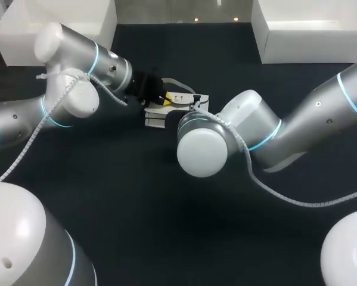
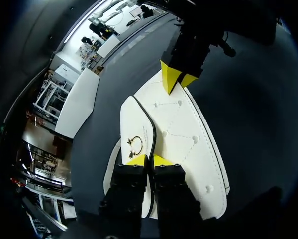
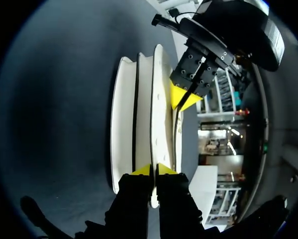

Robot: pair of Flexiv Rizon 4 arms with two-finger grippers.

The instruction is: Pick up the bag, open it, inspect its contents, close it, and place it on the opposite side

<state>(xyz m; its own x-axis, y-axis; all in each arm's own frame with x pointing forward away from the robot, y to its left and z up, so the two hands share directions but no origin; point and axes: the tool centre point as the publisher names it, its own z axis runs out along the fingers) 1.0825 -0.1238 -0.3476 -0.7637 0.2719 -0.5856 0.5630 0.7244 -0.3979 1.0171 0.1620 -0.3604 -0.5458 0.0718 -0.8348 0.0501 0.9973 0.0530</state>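
bag (image 2: 183,134) held at table (image 1: 136,196) centre | left gripper (image 2: 149,160) closed narrow on flap edge | right gripper (image 3: 153,170) closed narrow on opposite rim, apparently | step: opening | next: edges to be parted gently

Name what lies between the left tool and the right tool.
Only the white bag: the left tool grips one end, the right tool the other. The left wrist view shows this.
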